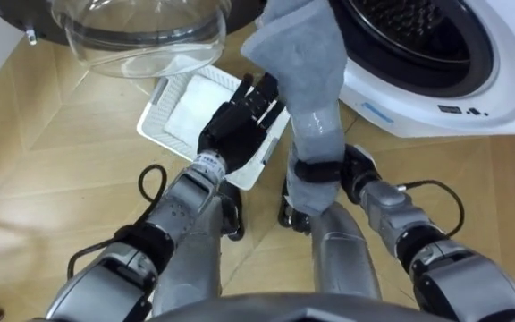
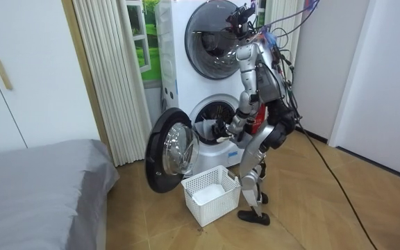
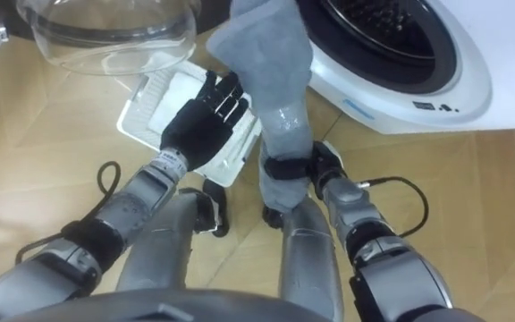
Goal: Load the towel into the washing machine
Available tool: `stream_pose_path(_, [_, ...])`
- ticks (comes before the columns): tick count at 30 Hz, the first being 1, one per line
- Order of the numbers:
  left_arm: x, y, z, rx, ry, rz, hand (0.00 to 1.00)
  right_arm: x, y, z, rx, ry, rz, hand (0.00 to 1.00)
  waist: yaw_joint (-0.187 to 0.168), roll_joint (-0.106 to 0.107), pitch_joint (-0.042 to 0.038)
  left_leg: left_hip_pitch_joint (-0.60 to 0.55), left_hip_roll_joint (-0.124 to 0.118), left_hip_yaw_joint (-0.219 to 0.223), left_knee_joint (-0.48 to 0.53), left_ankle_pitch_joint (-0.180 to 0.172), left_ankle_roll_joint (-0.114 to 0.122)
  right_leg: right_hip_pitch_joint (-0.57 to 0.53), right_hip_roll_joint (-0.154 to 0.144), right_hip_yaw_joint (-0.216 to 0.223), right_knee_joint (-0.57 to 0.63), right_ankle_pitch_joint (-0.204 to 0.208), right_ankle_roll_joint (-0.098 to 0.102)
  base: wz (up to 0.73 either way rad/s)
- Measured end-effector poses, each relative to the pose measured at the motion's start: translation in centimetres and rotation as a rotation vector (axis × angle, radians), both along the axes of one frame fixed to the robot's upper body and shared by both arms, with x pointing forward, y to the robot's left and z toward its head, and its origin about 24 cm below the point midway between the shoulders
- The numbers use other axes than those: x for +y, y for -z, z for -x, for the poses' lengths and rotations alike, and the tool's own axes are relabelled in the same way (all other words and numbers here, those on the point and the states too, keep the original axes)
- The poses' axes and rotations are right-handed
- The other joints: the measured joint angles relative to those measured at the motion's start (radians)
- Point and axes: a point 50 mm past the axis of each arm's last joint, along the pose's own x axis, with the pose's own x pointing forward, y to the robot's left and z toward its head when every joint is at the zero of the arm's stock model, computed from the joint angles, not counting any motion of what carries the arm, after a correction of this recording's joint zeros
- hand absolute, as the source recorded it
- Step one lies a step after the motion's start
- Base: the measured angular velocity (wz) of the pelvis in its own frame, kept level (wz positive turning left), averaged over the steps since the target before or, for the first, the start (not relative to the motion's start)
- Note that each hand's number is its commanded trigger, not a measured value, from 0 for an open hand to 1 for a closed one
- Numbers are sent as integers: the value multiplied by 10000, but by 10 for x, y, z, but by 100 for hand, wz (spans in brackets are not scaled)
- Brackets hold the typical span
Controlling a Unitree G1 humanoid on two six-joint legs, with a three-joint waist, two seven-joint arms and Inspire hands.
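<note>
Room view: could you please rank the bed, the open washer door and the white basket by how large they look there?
1. The bed, largest, though it is nearest the camera.
2. The open washer door.
3. The white basket, somewhat smaller than the door.

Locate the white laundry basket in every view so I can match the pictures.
Left eye view: white basket on the floor, upper centre-left, below the open washer door, partly under the left hand.
Right eye view: same spot, shifted left.
Room view: on the floor, lower centre, at the robot's feet.
Shared landmark: that open washer door.
</note>
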Motion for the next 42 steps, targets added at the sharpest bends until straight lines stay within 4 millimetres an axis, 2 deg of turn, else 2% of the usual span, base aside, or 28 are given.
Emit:
stream_pose_path(5, [25,15,9,942,-269,-1778,0,-9,0,2,3,1579,-479,100,1,48,13,209,-43,10,-368,138,-75,147,-7,-35,-193,36,-55,1])
stream_pose_path(8, [41,31,20,1729,300,-4338,0,-23,-2,1,-46,2326,-629,100,14,109,45,265,-34,7,-450,179,-111,194,-9,-107,-218,40,-76,3])
stream_pose_path(11, [46,37,25,2160,734,-5915,0,-37,-4,0,-46,2601,-403,100,38,181,95,266,-40,12,-475,182,-115,177,-13,-100,-224,42,-82,0])
stream_pose_path(13, [51,40,28,2348,1023,-6822,0,-41,-4,0,43,2697,-354,100,35,155,112,267,-36,12,-477,191,-130,178,-15,-106,-207,36,-93,0])
stream_pose_path(15, [55,42,30,2524,1153,-7475,0,-43,-5,-1,141,2960,-507,100,12,112,153,268,-34,14,-476,198,-140,176,-19,-104,-192,32,-103,0])
stream_pose_path(17, [59,42,29,2615,1108,-7969,0,-43,-6,-4,187,3303,-792,100,11,-22,260,252,-40,18,-471,210,-142,152,-45,-118,-162,15,-131,0])
stream_pose_path(19, [61,41,27,2707,882,-8064,0,-43,-9,-9,137,3548,-1067,100,-10,-129,325,204,-47,31,-453,211,-140,92,-78,-153,-136,-3,-156,0])
stream_pose_path(21, [62,41,27,2809,737,-8139,0,-45,-12,-13,29,3746,-1222,100,-12,-189,360,169,-57,40,-441,213,-134,53,-115,-193,-111,-17,-165,2])
stream_pose_path(28, [70,38,23,2891,356,-8507,0,-60,-27,-29,-376,4615,-1861,100,-8,-233,343,-137,-176,40,-403,245,-76,-311,-252,-183,79,-58,-150,3])
stream_pose_path(30, [71,38,24,2932,330,-8548,0,-66,-31,-33,-470,5055,-2146,100,-21,-305,337,-98,-255,67,-343,259,-52,-333,-356,-167,227,-137,-123,8])
stream_pose_path(34, [83,36,23,2967,146,-9104,0,-73,-46,-49,-895,6061,-3210,100,-39,-641,318,-113,-248,94,-165,267,-36,-318,-404,-187,293,-177,-111,1])
stream_pose_path(39, [87,34,27,2798,164,-9750,0,-100,-76,-70,-1918,7567,-4098,100,-24,-839,277,-152,-224,73,-79,264,14,-290,-423,-229,387,-147,-99,5])
stream_pose_path(41, [91,36,32,2968,110,-9857,0,-115,-95,-80,-2550,8404,-4567,100,-27,-935,237,-133,-233,75,-52,271,19,-290,-440,-224,477,-145,-103,0])
stream_pose_path(42, [92,36,34,2986,65,-9894,0,-116,-97,-81,-2491,8545,-4853,100,-37,-958,239,-122,-233,75,-54,274,17,-283,-440,-222,485,-144,-105,0])
